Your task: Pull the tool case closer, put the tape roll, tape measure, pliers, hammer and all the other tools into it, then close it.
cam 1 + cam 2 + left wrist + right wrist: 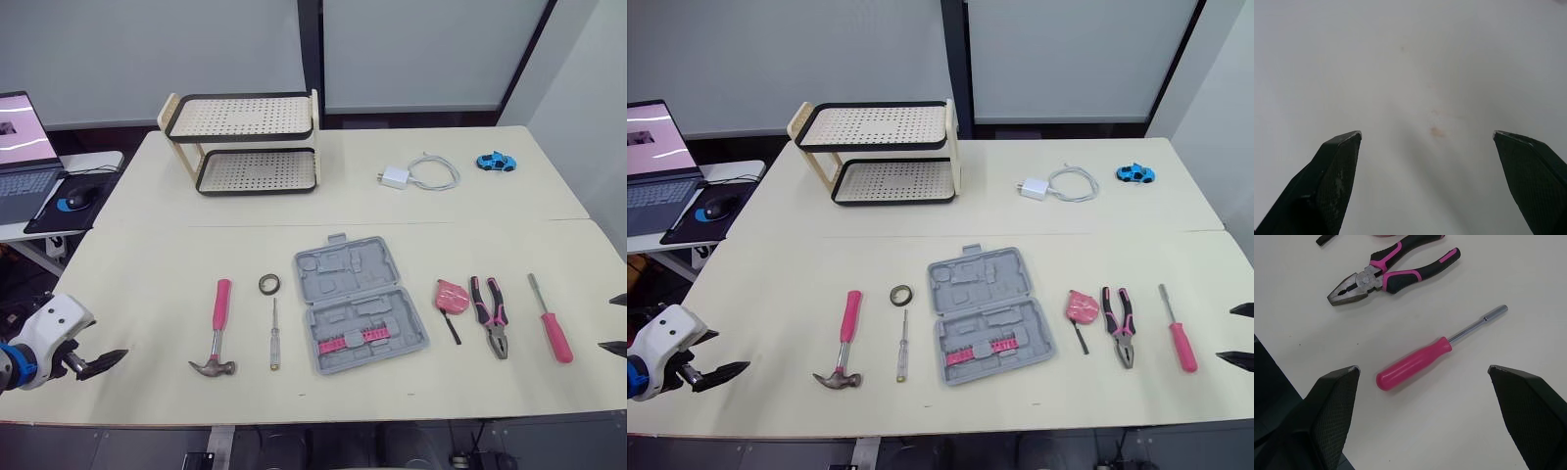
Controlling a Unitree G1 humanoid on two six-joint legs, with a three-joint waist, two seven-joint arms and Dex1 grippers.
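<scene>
Open grey tool case (360, 302), centre frame: rigid plastic, probably light and slippery; best gripped by its near rim. Left tool (101, 363) and right tool (614, 323) gape, empty.

The cream table (147, 274) carries a row along its near side of hammer (217, 328), tape roll (269, 284), thin screwdriver (274, 333), open grey tool case (360, 302), pink tape measure (451, 294), pliers (492, 313) and pink-handled nut driver (551, 321), with a two-tier rack (245, 142), white charger (397, 177) and blue toy car (496, 162) farther back.
</scene>
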